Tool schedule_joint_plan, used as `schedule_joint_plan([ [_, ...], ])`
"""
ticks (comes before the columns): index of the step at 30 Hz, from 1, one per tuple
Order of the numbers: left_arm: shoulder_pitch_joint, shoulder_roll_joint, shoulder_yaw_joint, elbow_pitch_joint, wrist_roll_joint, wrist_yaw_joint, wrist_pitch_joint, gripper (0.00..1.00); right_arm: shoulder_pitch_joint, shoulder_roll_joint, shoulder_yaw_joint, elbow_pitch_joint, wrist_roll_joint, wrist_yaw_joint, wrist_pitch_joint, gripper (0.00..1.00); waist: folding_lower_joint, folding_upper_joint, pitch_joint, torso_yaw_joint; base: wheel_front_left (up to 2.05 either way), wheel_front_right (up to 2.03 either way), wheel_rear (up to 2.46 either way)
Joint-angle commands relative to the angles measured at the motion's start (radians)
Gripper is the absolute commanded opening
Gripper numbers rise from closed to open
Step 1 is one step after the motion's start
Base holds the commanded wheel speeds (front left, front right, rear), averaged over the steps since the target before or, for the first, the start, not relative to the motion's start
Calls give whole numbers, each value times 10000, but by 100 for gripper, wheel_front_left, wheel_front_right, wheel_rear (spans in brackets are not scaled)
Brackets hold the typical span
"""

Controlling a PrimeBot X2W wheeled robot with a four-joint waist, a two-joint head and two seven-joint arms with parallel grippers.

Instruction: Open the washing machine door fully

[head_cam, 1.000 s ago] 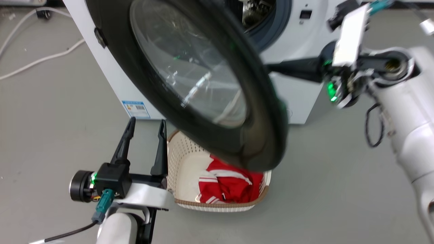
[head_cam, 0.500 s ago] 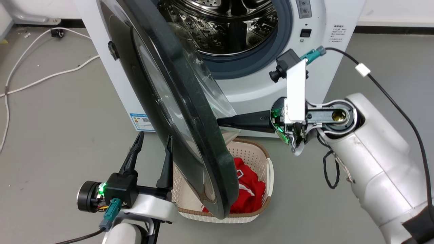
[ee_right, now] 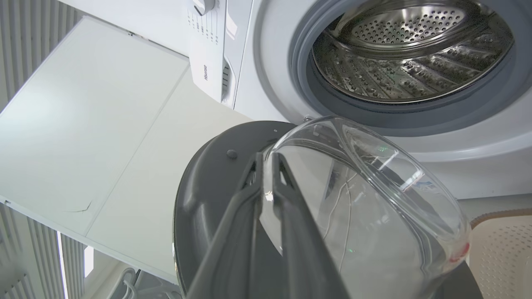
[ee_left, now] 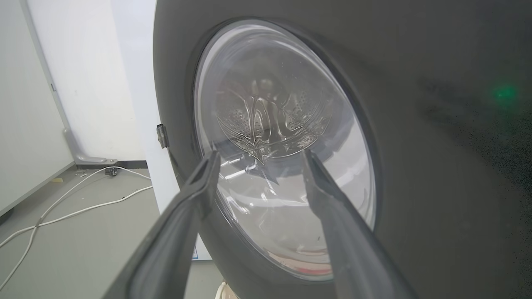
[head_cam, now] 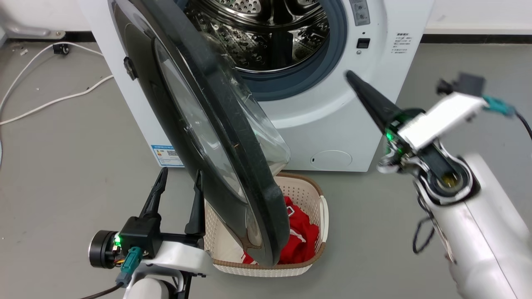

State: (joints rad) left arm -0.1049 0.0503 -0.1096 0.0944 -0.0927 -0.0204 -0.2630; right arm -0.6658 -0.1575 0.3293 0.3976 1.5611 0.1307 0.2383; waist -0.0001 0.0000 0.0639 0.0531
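Door (head_cam: 216,124) hangs part-open just ahead of the spread, empty fingers of the left gripper (head_cam: 181,171); pushed wider by the right gripper (ee_right: 266,160), fingers pressed together, it could strike the left pair.

Left gripper (head_cam: 181,171): black fingers, green light at base, teal plug (head_cam: 129,257) behind it. Just right of it, washing machine door (head_cam: 241,166): glossy black ring, clear glass centre. Beyond the door, basket (head_cam: 322,207): cream, hole-dotted, brown rim; cloth (head_cam: 301,241) inside is red with white stripes. Ahead of left gripper, label (head_cam: 167,154) is blue and white. Washing machine (head_cam: 332,124) white; gasket (head_cam: 320,70) grey-blue; drum (head_cam: 257,37) shiny steel, perforated. Right gripper (head_cam: 349,74) black, green light behind. Floor (head_cam: 62,166) plain grey; cables (head_cam: 58,99) white.
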Motion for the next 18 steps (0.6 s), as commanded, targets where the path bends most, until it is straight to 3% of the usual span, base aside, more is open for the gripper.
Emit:
schedule_joint_plan([
  [1, 133, -2, 54, 31, -28, 24, -24, 100, 532, -195, -221, -195, -161, 0, -501, 100, 1, 0, -87, -55, 0, 0, 0],
  [12, 596, -2, 337, 243, 14, -10, -24, 100, 5020, -659, -1939, -1729, -991, 0, -4250, 100, 1, 0, -602, -241, 0, 0, 0],
  [15, 664, -2, 408, 233, 2, 17, -24, 100, 5849, -798, -2263, -1816, -2164, 0, -4837, 100, 1, 0, -664, -289, 0, 0, 0],
  [18, 765, -2, 484, 196, 5, 46, -24, 100, 6254, -694, -2975, -1802, -4296, 0, -5021, 100, 1, 0, -698, -364, 0, 0, 0],
])
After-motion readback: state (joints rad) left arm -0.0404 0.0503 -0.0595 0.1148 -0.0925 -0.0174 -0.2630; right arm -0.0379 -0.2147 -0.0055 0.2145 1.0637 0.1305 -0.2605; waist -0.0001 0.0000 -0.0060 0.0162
